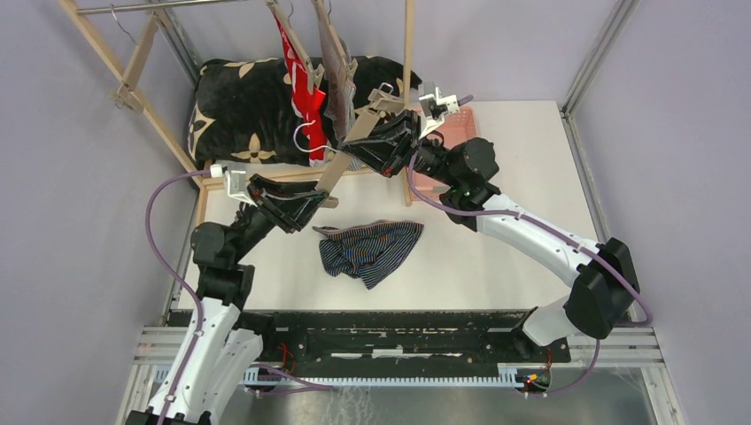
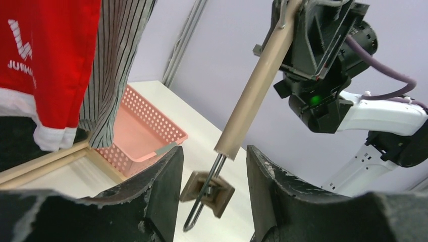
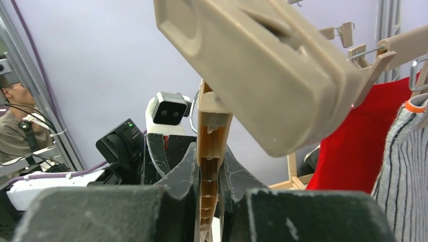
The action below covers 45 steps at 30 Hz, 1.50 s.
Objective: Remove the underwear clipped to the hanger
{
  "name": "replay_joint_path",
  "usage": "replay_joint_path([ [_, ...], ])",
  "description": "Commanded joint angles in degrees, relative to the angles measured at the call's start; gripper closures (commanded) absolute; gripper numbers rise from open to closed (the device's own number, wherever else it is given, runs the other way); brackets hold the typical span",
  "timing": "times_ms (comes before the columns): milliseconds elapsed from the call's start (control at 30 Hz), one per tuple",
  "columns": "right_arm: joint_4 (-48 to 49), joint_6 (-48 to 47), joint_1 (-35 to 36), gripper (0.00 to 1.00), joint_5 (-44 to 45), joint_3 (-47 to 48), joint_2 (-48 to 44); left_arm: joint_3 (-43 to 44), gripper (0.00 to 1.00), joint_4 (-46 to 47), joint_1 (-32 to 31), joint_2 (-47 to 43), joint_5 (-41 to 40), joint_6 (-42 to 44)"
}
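The navy striped underwear (image 1: 370, 251) lies loose on the table. The red underwear (image 1: 305, 88) and the grey striped underwear (image 1: 336, 80) hang clipped at the back rack; both show in the left wrist view (image 2: 45, 60) (image 2: 113, 60) and the right wrist view (image 3: 363, 146) (image 3: 404, 171). My right gripper (image 1: 383, 137) (image 3: 208, 166) is shut on a beige empty hanger (image 1: 350, 150) (image 3: 211, 146), held tilted. My left gripper (image 1: 312, 202) (image 2: 214, 156) is open, its jaws on either side of the hanger's lower clip (image 2: 207, 190) without touching it.
A black cushion with beige flower marks (image 1: 239, 106) lies behind the wooden rack frame (image 1: 133, 71). A pink perforated basket (image 1: 452, 133) (image 2: 136, 131) stands at the back right, behind my right wrist. A person (image 3: 15, 116) shows at the left edge of the right wrist view.
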Motion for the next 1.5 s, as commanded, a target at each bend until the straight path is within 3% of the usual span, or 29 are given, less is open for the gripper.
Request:
replay_joint_path([
  [0, 5.2, 3.0, 0.5, 0.99, -1.8, 3.0, -0.4, 4.5, 0.44, 3.2, -0.3, 0.7, 1.7, 0.7],
  [167, 6.6, 6.0, 0.5, 0.99, -3.3, 4.1, 1.4, 5.6, 0.47, 5.1, -0.3, 3.3, 4.1, 0.3],
  [367, 7.3, 7.4, 0.6, 0.99, -4.0, 5.1, 2.7, 5.6, 0.67, 9.3, -0.3, 5.5, 7.8, -2.0],
  [533, 6.8, 7.4, 0.6, 0.99, -4.1, 5.2, 3.2, 5.0, 0.97, 10.7, -0.2, 4.6, 7.8, -1.8],
  [667, 5.9, 6.8, 0.7, 0.99, -3.8, 4.4, 3.2, 5.2, 0.97, 10.4, -0.3, 3.2, 7.7, -1.8],
  [700, 5.7, 6.4, 0.6, 0.92, -3.8, 4.0, 3.1, 5.4, 0.97, 9.8, -0.3, 2.8, 7.7, -1.8],
  [767, 4.0, 4.5, 0.7, 0.66, -3.4, 2.9, 2.3, 6.4, 0.97, 6.8, -0.3, 1.3, 6.8, -1.1],
  [833, 0.5, 1.2, 0.7, 0.53, -2.8, 1.3, 0.7, 8.1, 0.97, 1.3, -0.3, -0.6, 5.2, 1.2],
  [900, -4.4, -3.3, 0.7, 0.25, -1.6, -0.4, -1.4, 10.7, 0.97, -6.8, -0.3, -2.7, 2.6, 4.8],
  [933, -7.1, -5.5, 0.7, 0.18, -0.9, -1.2, -2.5, 12.2, 0.97, -11.3, -0.3, -3.7, 1.0, 6.9],
  [967, -9.9, -7.6, 0.7, 0.02, 0.2, -2.0, -3.7, 14.0, 0.97, -16.6, -0.2, -4.4, -1.1, 9.2],
  [1100, -15.4, -13.4, 0.8, 0.0, 4.9, -7.4, -8.6, 21.0, 0.97, -34.1, -0.2, -6.6, -7.6, 15.5],
  [1233, -27.3, -20.4, 2.4, 0.0, 14.0, -12.2, -13.5, 27.0, 0.97, -45.5, -0.3, -9.5, -14.2, 18.9],
  [1367, -40.5, -26.4, 8.2, 0.0, 25.7, -14.5, -13.2, 33.1, 0.97, -59.1, -0.2, -9.8, -29.6, 22.6],
  [1467, -46.5, -29.3, 14.6, 0.0, 36.8, -15.0, -9.7, 37.1, 0.97, -68.0, -0.3, -7.9, -36.2, 24.4],
])
